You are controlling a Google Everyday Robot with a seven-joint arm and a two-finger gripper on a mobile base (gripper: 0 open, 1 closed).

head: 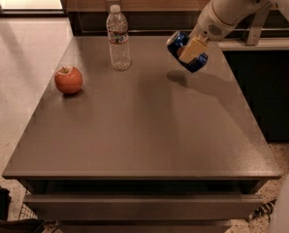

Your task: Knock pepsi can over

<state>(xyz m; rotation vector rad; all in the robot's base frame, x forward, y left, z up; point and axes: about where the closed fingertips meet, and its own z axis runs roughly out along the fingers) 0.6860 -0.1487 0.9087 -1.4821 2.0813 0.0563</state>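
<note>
The pepsi can (182, 48) is dark blue with a silver top. It is tilted with its top to the upper left, and it hangs above the grey table (144, 130) near the far right part. My gripper (190, 51) comes in from the upper right on a white arm and is shut on the can; a tan finger (193, 49) lies across its side. The can's shadow falls on the tabletop just below it.
A clear plastic water bottle (118, 39) stands upright at the back centre-left of the table. A red apple (68, 79) sits near the left edge. A dark counter (261, 72) runs along the right side. A drawer front shows under the table's near edge.
</note>
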